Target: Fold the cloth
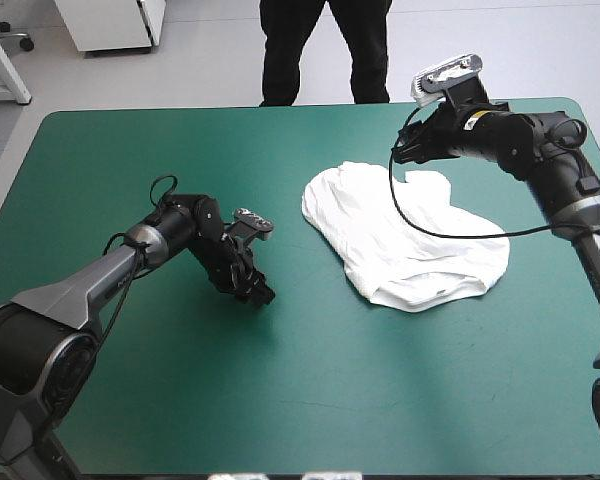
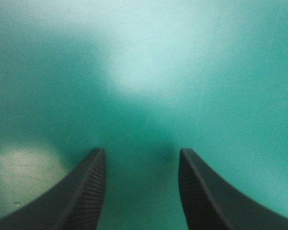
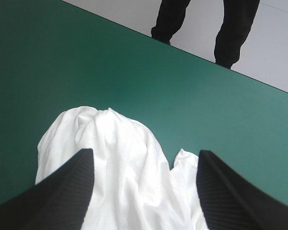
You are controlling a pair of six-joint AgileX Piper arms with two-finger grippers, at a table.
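No fold is made yet in the rumpled T-shirt [image 1: 380, 250]
Left gripper [image 2: 141, 151] and right gripper [image 3: 146, 151] are held part open, empty

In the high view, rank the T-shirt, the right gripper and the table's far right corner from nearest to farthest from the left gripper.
From the left gripper:
1. The T-shirt, lying on the cover to its right.
2. The right gripper, over the T-shirt's far edge.
3. The table at its far right corner, beyond both.
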